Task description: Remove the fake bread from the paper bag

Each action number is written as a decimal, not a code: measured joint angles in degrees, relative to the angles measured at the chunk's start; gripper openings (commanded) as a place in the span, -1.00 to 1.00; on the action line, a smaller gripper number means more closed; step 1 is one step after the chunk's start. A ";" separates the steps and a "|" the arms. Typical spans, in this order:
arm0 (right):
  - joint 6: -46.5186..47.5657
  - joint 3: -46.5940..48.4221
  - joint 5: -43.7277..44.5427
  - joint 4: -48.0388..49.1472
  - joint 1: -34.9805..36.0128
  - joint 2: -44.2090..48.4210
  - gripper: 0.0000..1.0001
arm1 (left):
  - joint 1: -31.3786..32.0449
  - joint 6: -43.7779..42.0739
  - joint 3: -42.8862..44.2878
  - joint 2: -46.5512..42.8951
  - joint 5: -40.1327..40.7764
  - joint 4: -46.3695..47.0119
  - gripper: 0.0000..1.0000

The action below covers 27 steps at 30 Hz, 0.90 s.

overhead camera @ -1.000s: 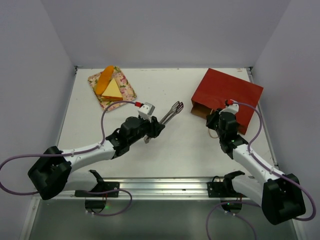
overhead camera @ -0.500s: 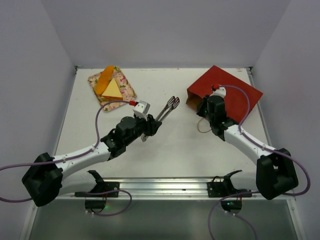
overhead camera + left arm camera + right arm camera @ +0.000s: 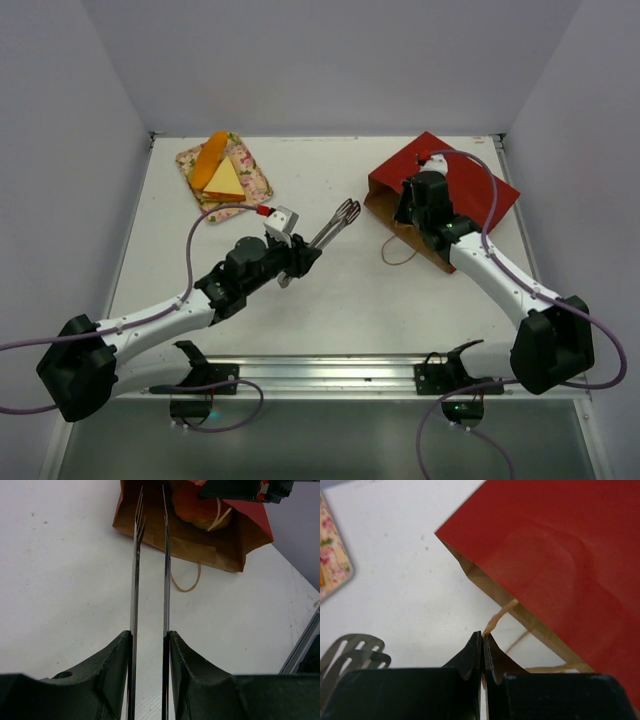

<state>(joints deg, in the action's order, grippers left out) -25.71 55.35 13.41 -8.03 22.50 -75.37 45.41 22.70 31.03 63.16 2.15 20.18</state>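
The left arm stretches low toward the bag [image 3: 388, 183]. The left claw [image 3: 150, 639] is part-closed on tongs [image 3: 135, 580], whose tips are still short of the bag's mouth, where a bun [image 3: 192, 507] lies. The right arm reaches forward, and the right claw [image 3: 482, 641] is pinched tight on the bag's handle [image 3: 501, 614].

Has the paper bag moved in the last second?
Yes. The paper bag has swung and slid left, its mouth now nearer the floral tray, drawn by the right tool pinching its cord handle.
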 measured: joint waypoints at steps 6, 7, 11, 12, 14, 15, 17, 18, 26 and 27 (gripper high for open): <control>2.51 3.26 0.35 -9.11 0.00 -0.09 -1.00 | 0.00 -2.14 1.27 0.17 -0.74 -5.46 -0.21; 2.80 3.82 0.42 -10.16 0.00 -0.09 -1.00 | 0.00 -2.78 2.29 0.57 -0.90 -6.67 -0.21; 3.58 4.74 0.70 -13.09 0.00 0.46 -1.00 | 0.00 -5.84 8.17 4.24 -2.73 -8.83 -0.21; 3.76 4.92 0.81 -13.94 0.00 0.70 -1.00 | 0.00 -6.40 9.55 5.53 -3.48 -8.66 -0.21; 4.09 5.44 0.90 -15.74 0.00 1.22 -1.00 | 0.00 -7.41 12.04 8.28 -5.09 -8.15 -0.21; 4.22 5.81 0.92 -16.52 0.00 1.53 -1.00 | 0.00 -7.58 12.79 9.38 -5.70 -7.87 -0.21; 4.42 6.69 1.09 -18.25 0.00 2.12 -1.00 | 0.00 -7.98 13.81 11.69 -7.06 -6.91 -0.23; 4.50 7.02 1.16 -18.80 0.00 2.47 -1.00 | 0.00 -8.33 13.88 12.50 -7.61 -6.45 -0.23; 5.01 8.09 3.37 -22.03 0.00 4.66 -1.00 | 0.87 -8.35 13.77 14.40 -9.86 -3.08 -0.21; 5.01 8.09 3.45 -22.03 0.00 4.72 -1.00 | 1.33 -8.35 13.66 14.40 -9.99 -2.36 -0.20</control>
<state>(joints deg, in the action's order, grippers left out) -20.71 63.44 16.86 -30.06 22.50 -70.65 46.74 14.35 44.69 77.56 -7.84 17.82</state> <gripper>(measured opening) 0.022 0.396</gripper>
